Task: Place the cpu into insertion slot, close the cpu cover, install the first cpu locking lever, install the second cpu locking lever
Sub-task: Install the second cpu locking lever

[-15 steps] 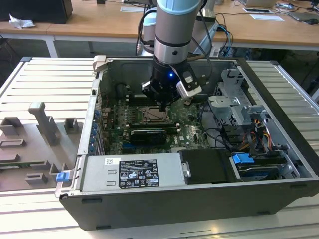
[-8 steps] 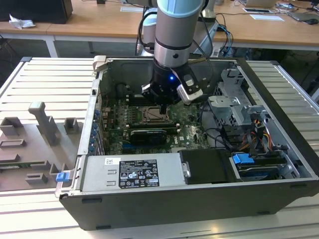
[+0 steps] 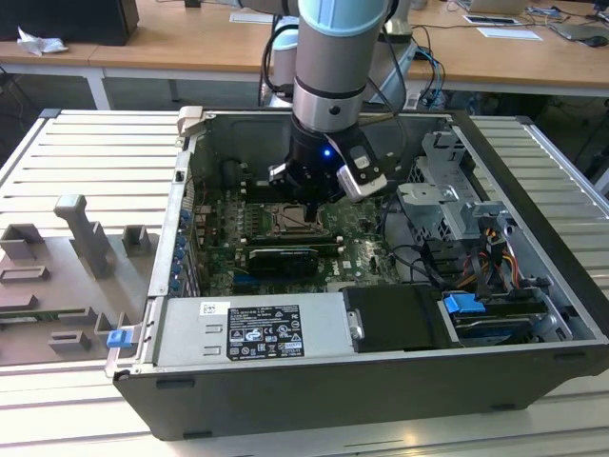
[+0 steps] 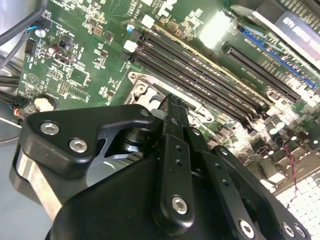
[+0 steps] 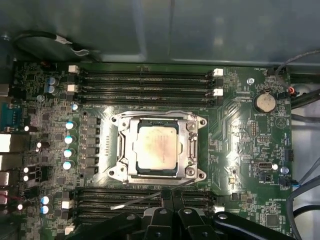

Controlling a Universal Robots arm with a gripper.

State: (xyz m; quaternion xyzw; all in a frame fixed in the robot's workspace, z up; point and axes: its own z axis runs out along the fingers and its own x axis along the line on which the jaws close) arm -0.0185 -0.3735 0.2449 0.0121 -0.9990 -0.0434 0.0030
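Silvery-beige cpu (image 5: 157,149) sits flat in the insertion slot (image 5: 131,129), with the cpu cover (image 5: 189,148) closed down around it as a metal frame, its cut-out centre showing the chip's top. In the first wrist view a thin metal locking lever (image 5: 145,198) lies slanted across the memory slots (image 5: 145,82) on the near side of the socket, just beside the gripper's (image 5: 172,200) black fingers (image 5: 166,197). Those fingers stand close together with barely a gap, and nothing is seen held between them. In the second wrist view the gripper (image 4: 174,107) hangs just above one edge of the socket's metal rim (image 4: 145,84); whether it touches the rim cannot be told.

The green circuit board (image 5: 235,150) lies in the floor of an open computer case (image 3: 314,400), with a long black card (image 3: 279,259) beside the socket in the exterior view, a grey power supply box (image 3: 252,331) along the near wall, and a drive cage (image 3: 447,205) with bundled cables (image 3: 495,262) on the exterior view's right. The arm (image 3: 338,57) reaches straight down into the case.

The case rests on a ribbed metal bench (image 3: 86,152). A grey fixture tray (image 3: 67,276) lies on the exterior view's left. Wooden desks (image 3: 495,57) stand behind.
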